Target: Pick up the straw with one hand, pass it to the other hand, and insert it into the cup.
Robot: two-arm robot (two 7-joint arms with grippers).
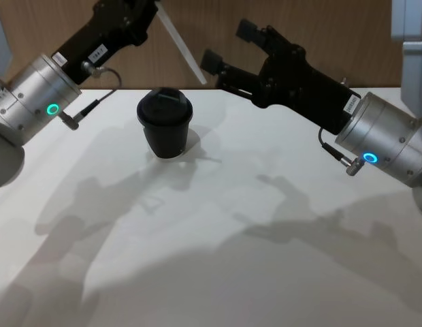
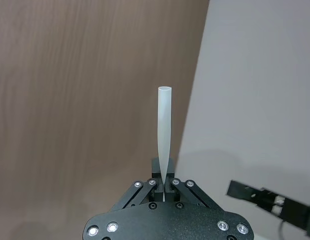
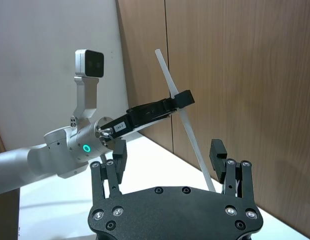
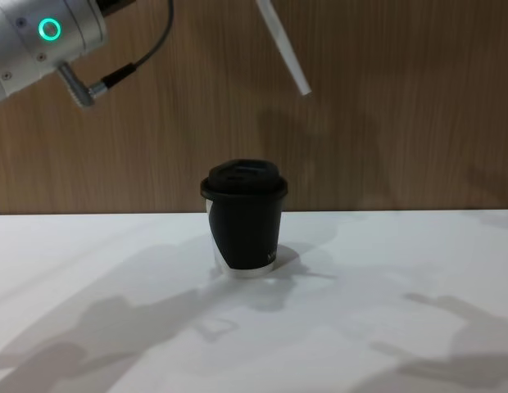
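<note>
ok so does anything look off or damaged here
Only the straw: it narrows to a flat sliver where the left gripper clamps it, so it looks pinched there, while its free end is round. The cup stands upright, lid on, nothing spilled. The right gripper hangs open near the straw.

The left arm (image 1: 35, 92), its silver wrist showing a lit ring, slants up from the desk's (image 1: 218, 259) far left corner toward the far edge. The left end effector (image 2: 164, 186) is raised high, both fingers pinched together on the straw (image 2: 165, 125). The right arm (image 1: 384, 139) reaches in from the right side, angled up over the far edge. The right end effector (image 1: 231, 45) has its fingers spread wide and grips nothing, near the left one.
</note>
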